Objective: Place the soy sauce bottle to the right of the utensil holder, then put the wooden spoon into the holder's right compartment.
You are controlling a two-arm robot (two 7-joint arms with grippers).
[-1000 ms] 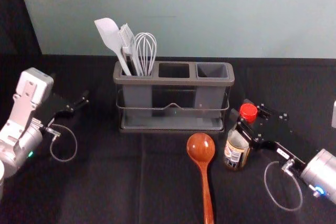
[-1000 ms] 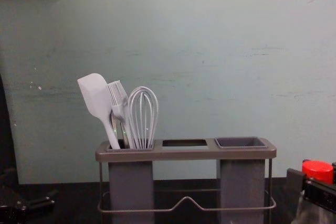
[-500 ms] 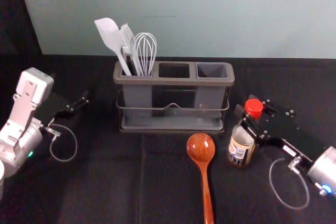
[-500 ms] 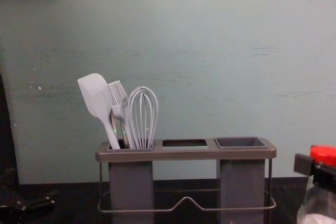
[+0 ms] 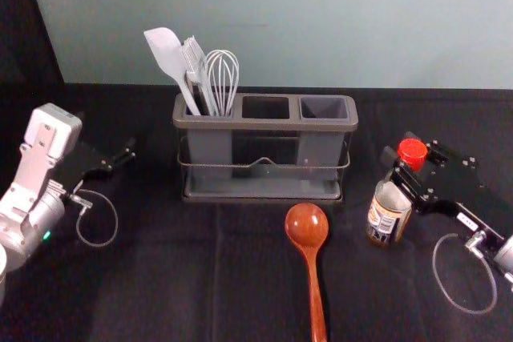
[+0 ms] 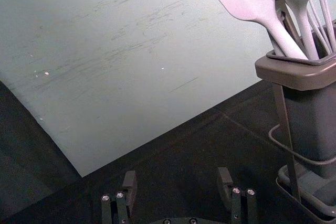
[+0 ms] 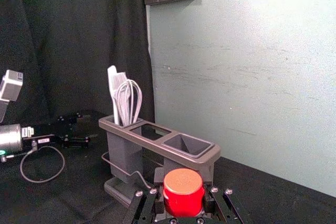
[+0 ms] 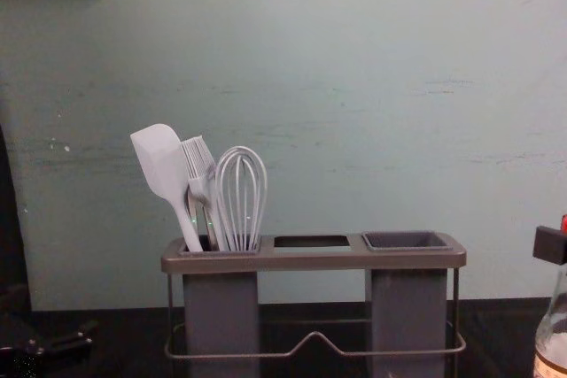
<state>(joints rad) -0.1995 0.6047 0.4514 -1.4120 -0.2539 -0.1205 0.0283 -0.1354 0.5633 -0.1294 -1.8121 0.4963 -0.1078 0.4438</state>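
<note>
The right gripper (image 5: 401, 172) is to the right of the holder (image 5: 264, 125) in the head view, closed around the neck of the bottle (image 5: 385, 218), just below its red cap (image 5: 412, 152). In the right wrist view the cap sits between the fingers. The bottle leans, its cap farther right than its base, and its label faces the robot. Whether the base touches the table (image 5: 160, 278) I cannot tell. The chest view has the bottle at its right edge, partly cut off, with a dark finger against the neck.

The bottle is apart from the holder, to its right and nearer the robot. The spoon (image 5: 306, 230) lies on the table between the two grippers, in front of the holder, bowl towards it and handle towards the robot.

The holder stands upright. Its left compartment (image 8: 221, 307) carries a spatula (image 5: 166, 50), a brush (image 5: 195, 62) and a whisk (image 5: 222, 74). The middle compartment (image 5: 265, 107) and the right compartment (image 5: 324, 108) are open at the top.

The left gripper (image 5: 120, 159) is parked left of the holder, fingers wide apart, holding nothing. Behind the table rises a pale wall (image 5: 321, 22).
</note>
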